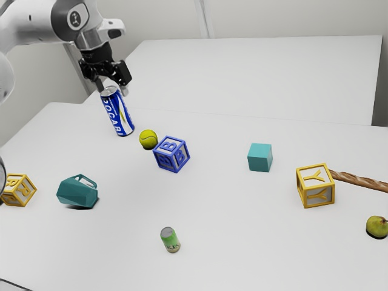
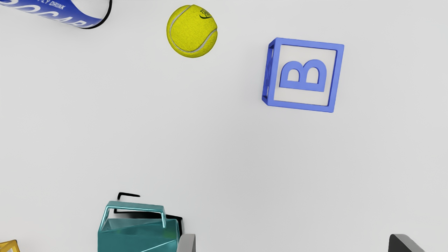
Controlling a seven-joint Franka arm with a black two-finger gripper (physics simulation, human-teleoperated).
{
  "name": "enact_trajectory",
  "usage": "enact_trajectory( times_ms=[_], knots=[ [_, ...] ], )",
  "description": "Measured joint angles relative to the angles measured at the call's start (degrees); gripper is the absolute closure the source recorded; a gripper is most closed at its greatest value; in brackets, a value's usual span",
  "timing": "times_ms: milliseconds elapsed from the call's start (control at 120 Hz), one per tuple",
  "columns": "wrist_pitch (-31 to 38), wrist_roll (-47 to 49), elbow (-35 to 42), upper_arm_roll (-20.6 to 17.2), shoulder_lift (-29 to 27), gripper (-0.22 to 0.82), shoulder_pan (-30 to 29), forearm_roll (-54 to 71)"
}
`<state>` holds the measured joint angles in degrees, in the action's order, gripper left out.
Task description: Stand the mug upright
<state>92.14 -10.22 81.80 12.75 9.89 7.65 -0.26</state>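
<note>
Exterior view: on the white desk (image 1: 212,242), the teal mug (image 1: 76,195) lies on its side, near the yellow letter block with an R (image 1: 18,190). It looks hard and stiff, so it should not squash, but its smooth sides may slip, and it could chip if it drops. I guess it is light. A grip across the body looks most steady. The thin handle (image 2: 136,206) sticks up, so a pinch there looks easy, though the mug may swing. The white arm (image 1: 36,27) comes in from the exterior view's upper left and bends down at its end, high over the desk. Its fingers (image 2: 187,245) are wide apart with nothing between them. The mug is lower, off beside one finger, so they need to go across, then down.
</note>
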Motion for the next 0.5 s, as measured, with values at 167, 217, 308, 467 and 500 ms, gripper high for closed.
enact_trajectory(
  times_ms=[167,217,308,467,500],
  knots=[
    [0.8,-1.5,2.8,4.4,0.6,0.0,0.4,-4.6],
    [0.9,-2.3,5.6,8.1,1.1,0.0,0.1,-9.5],
    [0.5,-4.1,10.6,12.5,2.3,0.0,-2.1,-18.4],
    [0.9,-8.9,18.0,13.4,2.6,0.0,-6.0,-26.3],
    [1.1,-10.0,18.7,13.0,3.1,0.0,-7.6,-27.1]
  ],
)
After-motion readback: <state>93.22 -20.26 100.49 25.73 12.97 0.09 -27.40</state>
